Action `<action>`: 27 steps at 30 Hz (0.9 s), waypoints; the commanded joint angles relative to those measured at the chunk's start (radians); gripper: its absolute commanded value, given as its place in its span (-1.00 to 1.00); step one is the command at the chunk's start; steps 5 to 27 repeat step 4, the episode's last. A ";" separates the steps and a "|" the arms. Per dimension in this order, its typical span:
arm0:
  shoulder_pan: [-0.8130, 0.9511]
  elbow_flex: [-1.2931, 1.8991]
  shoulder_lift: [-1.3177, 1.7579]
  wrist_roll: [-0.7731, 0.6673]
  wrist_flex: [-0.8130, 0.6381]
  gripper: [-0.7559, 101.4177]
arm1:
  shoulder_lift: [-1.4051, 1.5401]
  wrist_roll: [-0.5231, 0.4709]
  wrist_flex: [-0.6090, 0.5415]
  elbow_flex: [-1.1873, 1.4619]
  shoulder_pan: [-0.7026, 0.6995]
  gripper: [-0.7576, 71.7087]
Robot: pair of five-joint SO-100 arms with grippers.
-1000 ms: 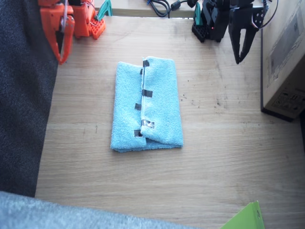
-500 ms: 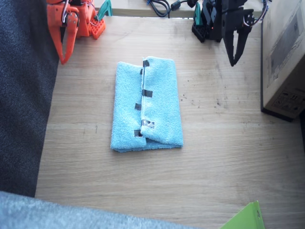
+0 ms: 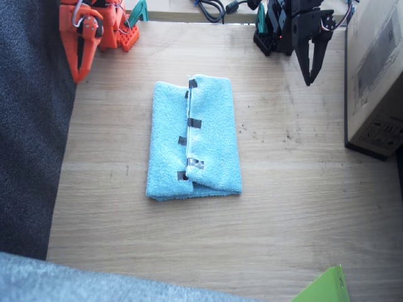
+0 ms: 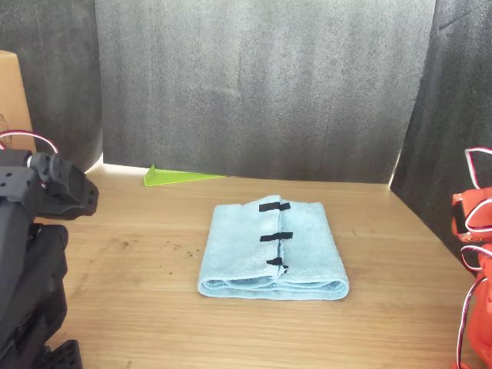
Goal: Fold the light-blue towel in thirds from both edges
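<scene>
The light-blue towel (image 3: 194, 139) lies folded in thirds in the middle of the wooden table, also seen in the front view (image 4: 273, 250). Both edges (image 3: 189, 126) meet along a seam down its top, the one from the left arm's side overlapping slightly, with black tape strips (image 4: 275, 236) along them. My right gripper (image 3: 78, 70), orange, hangs shut and empty at the table's far corner, well away from the towel. My left gripper (image 3: 308, 72), black, points down near its base, shut and empty. In the front view only the arm bodies show.
A cardboard box (image 3: 376, 75) stands beside the left arm. Dark carpet (image 3: 31, 138) borders the table past the right arm. A green sheet (image 3: 324, 288) and pale grey-blue fabric (image 3: 63, 280) lie at the near edge. Cables (image 3: 211, 7) run behind the arms.
The left gripper has closed from open and pulled back towards its base. The right gripper has drawn in and narrowed to shut. The towel has not moved.
</scene>
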 commanded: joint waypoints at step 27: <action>0.015 -0.002 0.005 0.000 0.005 -0.99 | 0.009 0.091 -0.018 0.000 -0.058 -0.98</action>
